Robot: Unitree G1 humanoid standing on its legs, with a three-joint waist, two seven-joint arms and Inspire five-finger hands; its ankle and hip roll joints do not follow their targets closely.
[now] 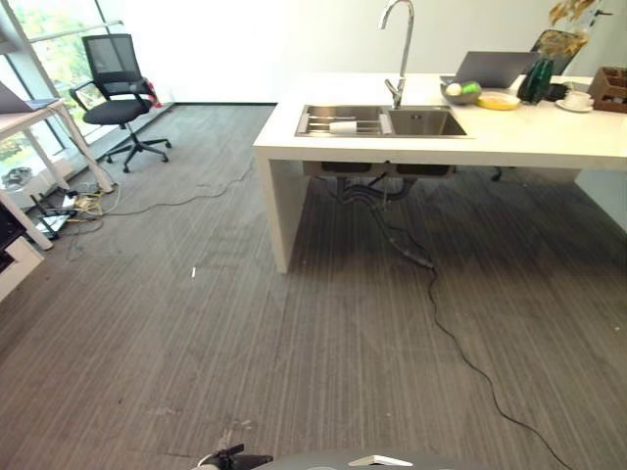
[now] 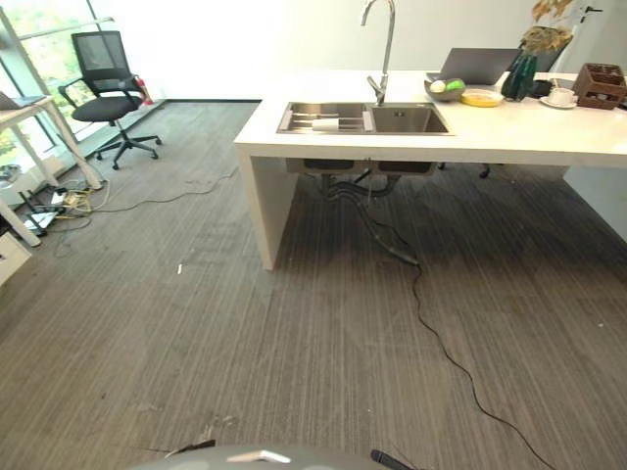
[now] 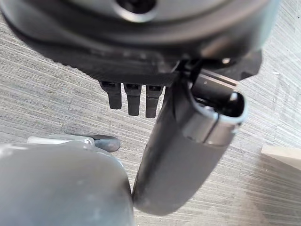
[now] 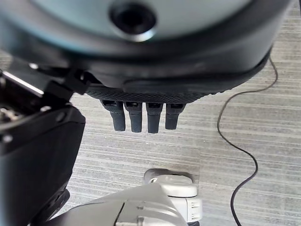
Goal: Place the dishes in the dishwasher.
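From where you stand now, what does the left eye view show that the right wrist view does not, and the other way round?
Left eye view: the white counter with its sink and tap, a bowl, a yellow dish and a cup on it, and a black office chair. Right wrist view: the right hand, fingers straight, holding nothing. Both: the grey carpet.
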